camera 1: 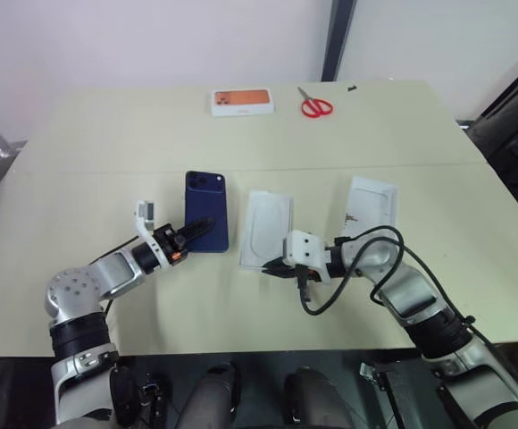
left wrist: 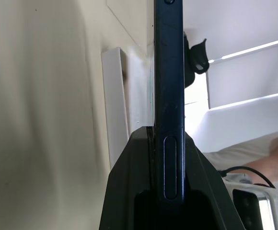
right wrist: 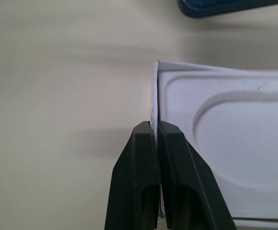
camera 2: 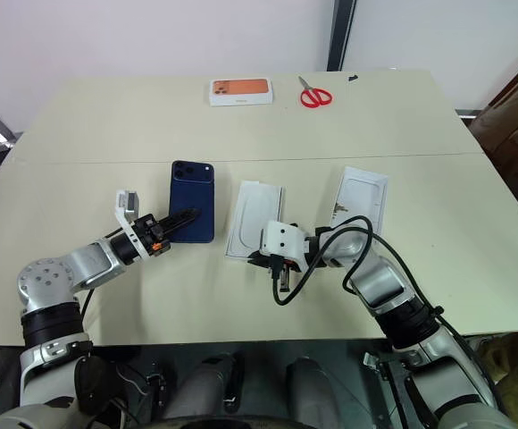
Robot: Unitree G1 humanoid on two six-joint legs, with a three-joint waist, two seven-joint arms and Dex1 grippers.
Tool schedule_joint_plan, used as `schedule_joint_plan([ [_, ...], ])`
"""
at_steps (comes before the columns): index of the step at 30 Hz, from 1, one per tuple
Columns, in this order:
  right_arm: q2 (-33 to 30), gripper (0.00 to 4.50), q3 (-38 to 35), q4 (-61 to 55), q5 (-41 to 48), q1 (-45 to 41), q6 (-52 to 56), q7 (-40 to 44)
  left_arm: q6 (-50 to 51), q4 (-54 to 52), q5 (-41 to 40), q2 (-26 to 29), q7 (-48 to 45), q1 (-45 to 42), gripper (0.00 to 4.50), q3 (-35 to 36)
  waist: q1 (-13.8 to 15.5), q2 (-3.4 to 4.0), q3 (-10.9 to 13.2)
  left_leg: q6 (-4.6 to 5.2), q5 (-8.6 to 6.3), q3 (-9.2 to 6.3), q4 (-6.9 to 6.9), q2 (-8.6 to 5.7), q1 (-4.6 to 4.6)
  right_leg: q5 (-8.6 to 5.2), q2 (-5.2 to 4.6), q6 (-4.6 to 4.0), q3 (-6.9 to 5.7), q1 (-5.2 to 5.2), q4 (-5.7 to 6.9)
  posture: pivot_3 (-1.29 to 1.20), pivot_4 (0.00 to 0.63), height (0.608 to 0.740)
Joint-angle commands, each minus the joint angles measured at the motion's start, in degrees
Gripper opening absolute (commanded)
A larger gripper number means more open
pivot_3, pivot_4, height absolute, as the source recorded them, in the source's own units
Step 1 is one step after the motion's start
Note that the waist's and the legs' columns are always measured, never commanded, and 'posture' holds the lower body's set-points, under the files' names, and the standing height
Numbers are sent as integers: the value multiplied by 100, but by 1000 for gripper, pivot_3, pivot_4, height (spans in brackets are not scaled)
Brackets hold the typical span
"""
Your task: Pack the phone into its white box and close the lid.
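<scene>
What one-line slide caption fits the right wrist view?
Right gripper shut on the thin end wall of the white box, with the phone beyond held above the table.

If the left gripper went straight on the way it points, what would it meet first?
The left gripper, shut on the phone, points toward the robot's right. Probably the phone's far edge would meet the white box first; depth is unclear.

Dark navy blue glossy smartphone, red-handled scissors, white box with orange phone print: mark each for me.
Dark navy blue glossy smartphone [camera 1: 206, 207]: left eye view, middle of its back.
Red-handled scissors [camera 1: 317, 108]: left eye view, handle loops.
White box with orange phone print [camera 1: 241, 101]: left eye view, printed top face.
</scene>
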Motion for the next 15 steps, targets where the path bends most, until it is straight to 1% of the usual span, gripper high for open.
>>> schedule_joint_plan([
  [1, 57, 200, 22, -552, 193, -41, 49, 78, -42, -252, -278, 7, -7, -35, 0, 10, 1, 0, 0, 0, 0, 0, 0, 0, 0, 0, 0, 0, 0, 0, 0, 0, 150, 734],
  [6, 124, 200, 159, -734, 146, 59, 55, -3, -49, -263, -333, 12, 23, -18, 0, -21, 0, 0, 0, 0, 0, -1, 1, 0, 0, 0, 0, 0, 0, 1, 0, 0, 150, 734],
  [11, 26, 200, 351, -571, -158, 201, -275, -78, -63, -279, -360, 14, 35, 3, 0, -58, 7, 0, 0, 0, 0, 0, 5, -1, 0, 0, 0, 0, 0, 4, 1, 0, 150, 734],
  [15, 108, 200, 193, -603, -78, 105, -296, -195, -87, -270, -349, 17, 26, 25, 0, -76, 2, 0, 0, 0, 0, 0, 5, 0, 0, 0, 0, 0, -1, 3, 2, 0, 150, 734],
])
